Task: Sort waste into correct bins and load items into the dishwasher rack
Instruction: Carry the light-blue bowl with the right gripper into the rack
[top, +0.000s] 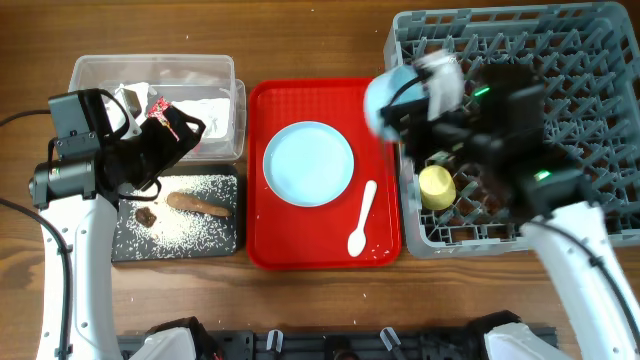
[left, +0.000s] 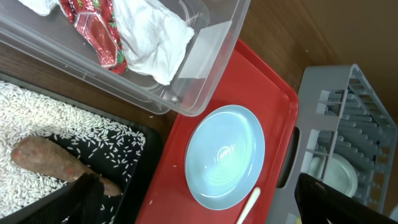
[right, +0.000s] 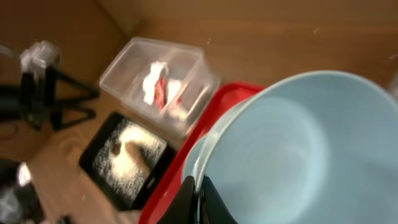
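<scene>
My right gripper (right: 199, 198) is shut on the rim of a small light-blue bowl (right: 298, 149) and holds it in the air at the left edge of the grey dishwasher rack (top: 560, 60); the bowl is blurred in the overhead view (top: 388, 100). A yellow cup (top: 436, 187) and a second bowl (left: 336, 175) sit in the rack. The light-blue plate (top: 308, 162) and white spoon (top: 362, 218) lie on the red tray (top: 258, 240). My left gripper (top: 185, 130) is open and empty over the near edge of the clear tub (top: 150, 66), which holds tissue (left: 152, 37) and a red wrapper (left: 99, 31).
The black tray (top: 124, 245) in front of the tub holds the brown sweet potato, a small brown lump (top: 146, 215) and scattered rice crumbs (top: 190, 228). The red tray lies between the bins and the rack. Bare wooden table surrounds everything.
</scene>
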